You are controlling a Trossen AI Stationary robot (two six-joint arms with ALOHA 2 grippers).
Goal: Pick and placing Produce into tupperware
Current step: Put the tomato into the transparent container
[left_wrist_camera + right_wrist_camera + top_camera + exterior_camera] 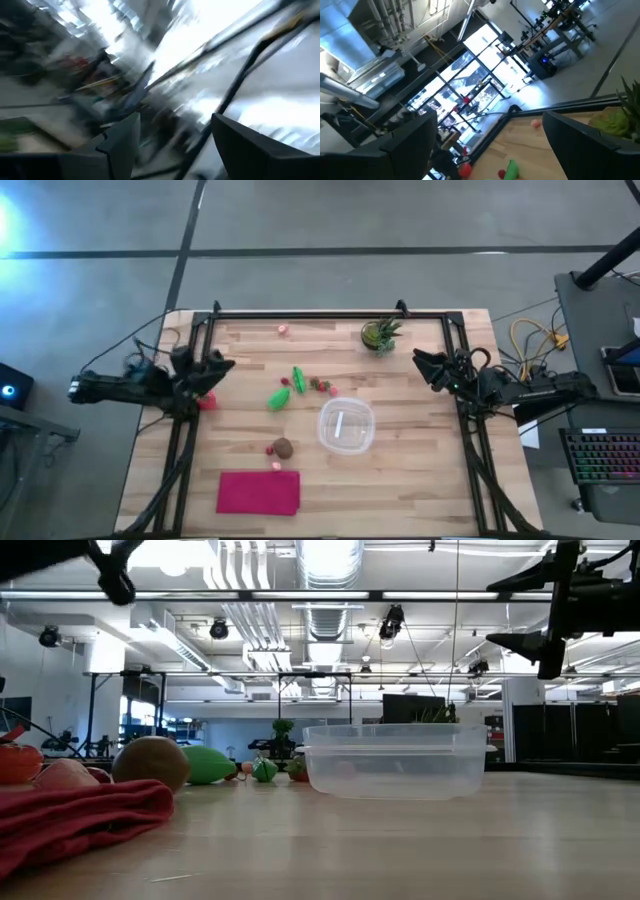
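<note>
The produce lies spread on the table: two green oblong pieces, small red ones, a pink one near the far edge, and a brown round one beside small red and pink pieces. Another red piece lies close to the left arm. The clear tupperware stands upright on the table right of centre and looks empty. My left gripper hovers open above the table's left edge. My right gripper hovers open high above the right side.
A flat magenta cloth lies near the table's near edge, left of centre. A potted green plant stands near the far edge. A black frame runs along the far edge and both sides. Bare wood lies between the tupperware and the right arm.
</note>
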